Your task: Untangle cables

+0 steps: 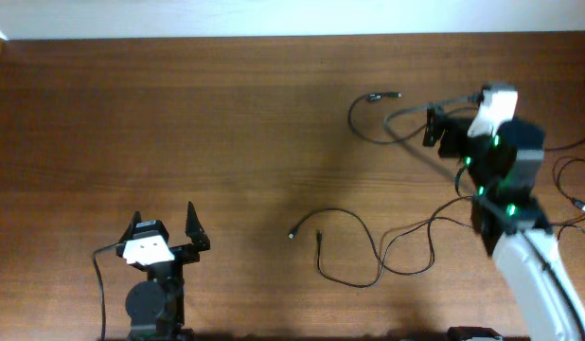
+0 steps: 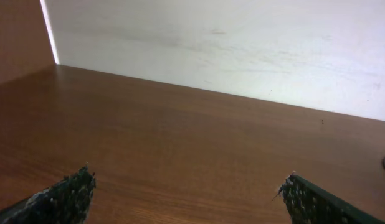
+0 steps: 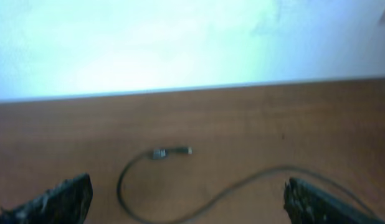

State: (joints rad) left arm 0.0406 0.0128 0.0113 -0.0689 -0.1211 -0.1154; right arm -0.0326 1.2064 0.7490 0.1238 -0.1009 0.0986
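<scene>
Thin black cables (image 1: 354, 216) with small plug ends sprawl in loose, crossing loops on the table (image 1: 179, 114). The left gripper (image 1: 165, 227) and right gripper (image 3: 187, 183) both gape wide, holding nothing.

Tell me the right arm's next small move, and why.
Probably draw the right gripper back toward the front edge of the table. Its jaws stand open and empty, and the cable curves just ahead of them, its plug lying free on the table.
</scene>
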